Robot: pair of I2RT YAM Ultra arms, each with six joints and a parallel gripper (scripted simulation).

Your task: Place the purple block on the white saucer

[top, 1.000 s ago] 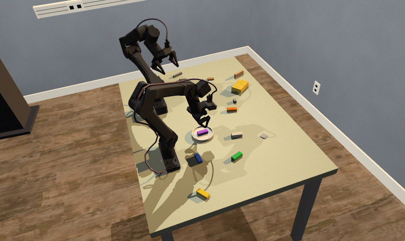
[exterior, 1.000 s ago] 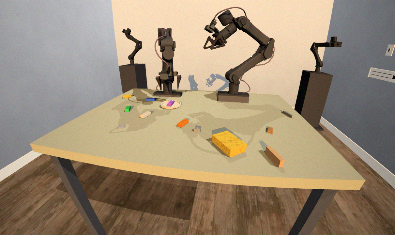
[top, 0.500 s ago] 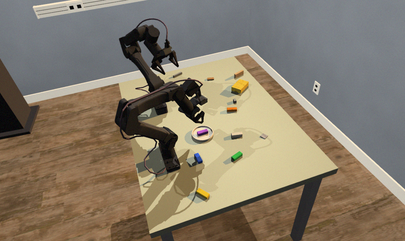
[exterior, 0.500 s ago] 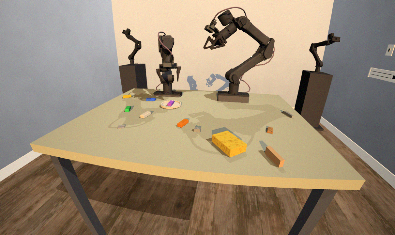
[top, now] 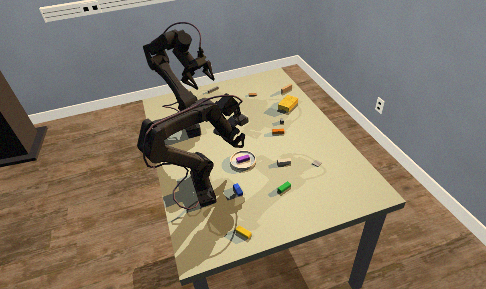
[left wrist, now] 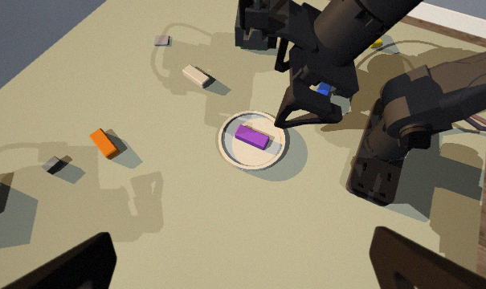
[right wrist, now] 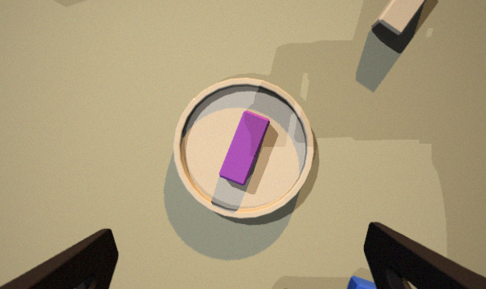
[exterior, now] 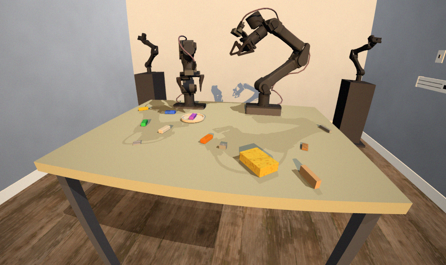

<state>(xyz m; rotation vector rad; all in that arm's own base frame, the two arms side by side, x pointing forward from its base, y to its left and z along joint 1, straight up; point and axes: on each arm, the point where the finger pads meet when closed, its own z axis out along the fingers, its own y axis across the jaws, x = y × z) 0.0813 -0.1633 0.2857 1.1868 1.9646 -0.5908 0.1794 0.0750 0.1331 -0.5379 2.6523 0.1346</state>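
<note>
The purple block (top: 243,158) lies flat in the middle of the white saucer (top: 243,162), which sits right side up on the table. The block (right wrist: 244,147) and the saucer show clearly in the right wrist view, and in the left wrist view (left wrist: 251,136). My right gripper (top: 241,131) is open and empty, hovering above and a little behind the saucer; its fingers frame the view. My left gripper (top: 204,82) is open and empty, raised high over the table's back part.
A blue block (top: 237,189), a green block (top: 283,186) and a beige block (top: 283,161) lie near the saucer. An orange block (top: 277,131), a yellow sponge (top: 287,103), a yellow block (top: 243,231) and small grey pieces lie farther off.
</note>
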